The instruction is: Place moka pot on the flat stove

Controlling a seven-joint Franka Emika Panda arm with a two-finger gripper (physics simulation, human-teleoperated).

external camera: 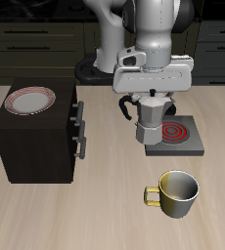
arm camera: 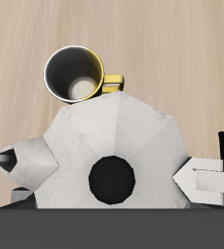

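The silver faceted moka pot (external camera: 154, 122) stands upright over the edge of the flat stove (external camera: 185, 144) that is nearer the cabinet, partly covering its red coil; I cannot tell whether its base touches the plate. My gripper (external camera: 154, 100) comes straight down on the pot's top. In the wrist view the pot (arm camera: 104, 131) fills the space between the fingers, and my gripper (arm camera: 112, 171) has a fingertip (arm camera: 204, 181) pressed against each side of it. The gripper is shut on the pot. The stove is hidden under the pot in the wrist view.
A yellow-rimmed metal mug (external camera: 178, 192) stands nearer the table's front edge than the stove, and shows in the wrist view (arm camera: 75, 76). A dark wooden cabinet (external camera: 36, 146) with a plate (external camera: 32, 100) on top stands beside the stove.
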